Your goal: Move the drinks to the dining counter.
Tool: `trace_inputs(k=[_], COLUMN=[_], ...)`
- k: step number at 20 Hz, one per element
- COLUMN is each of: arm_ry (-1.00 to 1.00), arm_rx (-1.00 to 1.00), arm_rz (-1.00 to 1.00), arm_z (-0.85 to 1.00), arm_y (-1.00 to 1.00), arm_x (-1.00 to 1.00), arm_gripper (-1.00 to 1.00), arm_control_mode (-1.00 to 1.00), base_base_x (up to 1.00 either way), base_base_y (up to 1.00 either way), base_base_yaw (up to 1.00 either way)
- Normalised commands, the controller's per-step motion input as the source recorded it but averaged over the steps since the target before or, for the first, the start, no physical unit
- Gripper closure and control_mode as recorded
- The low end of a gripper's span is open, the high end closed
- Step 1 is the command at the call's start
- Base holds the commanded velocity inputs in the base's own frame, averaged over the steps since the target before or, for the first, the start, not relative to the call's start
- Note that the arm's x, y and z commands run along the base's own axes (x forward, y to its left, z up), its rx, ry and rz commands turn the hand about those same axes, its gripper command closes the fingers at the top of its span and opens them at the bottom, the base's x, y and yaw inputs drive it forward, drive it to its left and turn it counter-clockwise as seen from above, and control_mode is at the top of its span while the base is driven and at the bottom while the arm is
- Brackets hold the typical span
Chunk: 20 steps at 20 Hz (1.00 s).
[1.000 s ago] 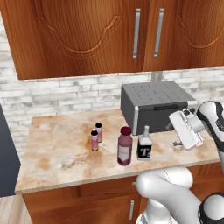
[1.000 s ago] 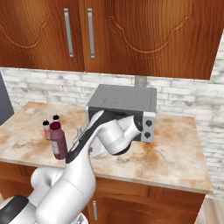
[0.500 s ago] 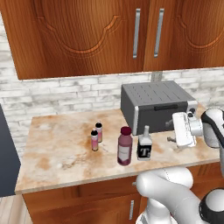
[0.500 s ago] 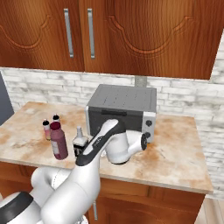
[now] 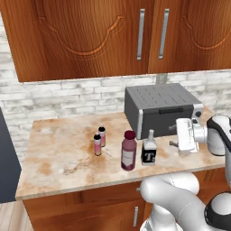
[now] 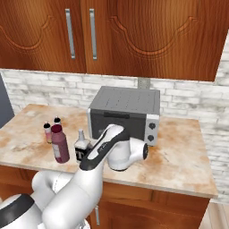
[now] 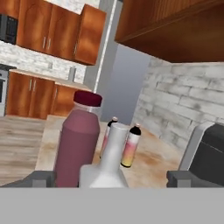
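1. The hand point(image 5: 173, 143) hovers low over the counter point(image 5: 58, 158), jaws wide and empty, lined up on the black bottle point(image 5: 149, 151).
2. Just past it stands the maroon bottle point(image 5: 128, 150); the two pink bottles point(image 5: 99, 140) stand farther off.
3. First pickup looks underway; next, advance and close around the neck.

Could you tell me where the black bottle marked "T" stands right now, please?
In the left base view the black bottle stands near the counter's front edge, just right of the maroon bottle and in front of the grey toaster oven.
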Motion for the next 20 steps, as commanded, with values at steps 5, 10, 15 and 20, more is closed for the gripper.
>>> trace_inputs(k=[5, 10, 15, 20], arm_ry=[0.05, 0.04, 0.02, 0.09], arm_rx=[0.00, 0.00, 0.01, 0.03], arm_rz=[0.00, 0.00, -0.01, -0.06], arm_z=[0.00, 0.00, 0.00, 0.00], arm_y=[0.40, 0.25, 0.01, 0.07], arm_x=[0.00, 0.00, 0.11, 0.25], arm_gripper=[-1.00, -1.00, -1.00, -1.00], arm_control_mode=[-1.00, -1.00, -1.00, -1.00], base_base_x=[0.00, 0.00, 0.00, 0.00], base_base_y=[0.00, 0.00, 0.00, 0.00], base_base_yaw=[0.00, 0.00, 0.00, 0.00])
